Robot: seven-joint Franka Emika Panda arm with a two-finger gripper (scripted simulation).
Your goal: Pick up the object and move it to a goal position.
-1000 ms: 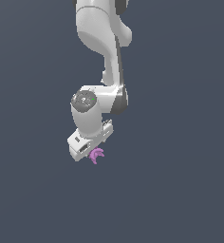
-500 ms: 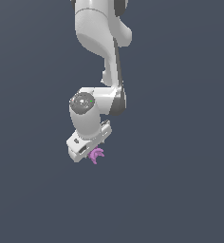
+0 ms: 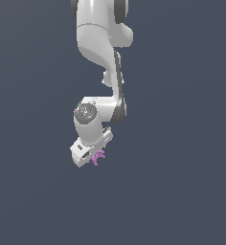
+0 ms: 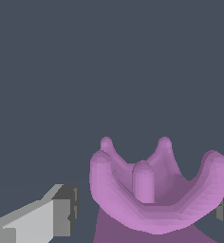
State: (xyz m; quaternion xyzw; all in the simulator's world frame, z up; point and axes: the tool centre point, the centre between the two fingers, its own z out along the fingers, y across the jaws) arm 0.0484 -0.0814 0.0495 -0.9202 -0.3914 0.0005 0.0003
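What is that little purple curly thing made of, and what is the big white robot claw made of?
The little purple-pink curled piece with prongs looks like smooth matte plastic or rubber: even colour, soft shading, no shine. The white robot gripper looks like hard painted plastic or metal, with flat blocky faces and grey finger pads. Both are simulator renders, so the real material stays a guess.
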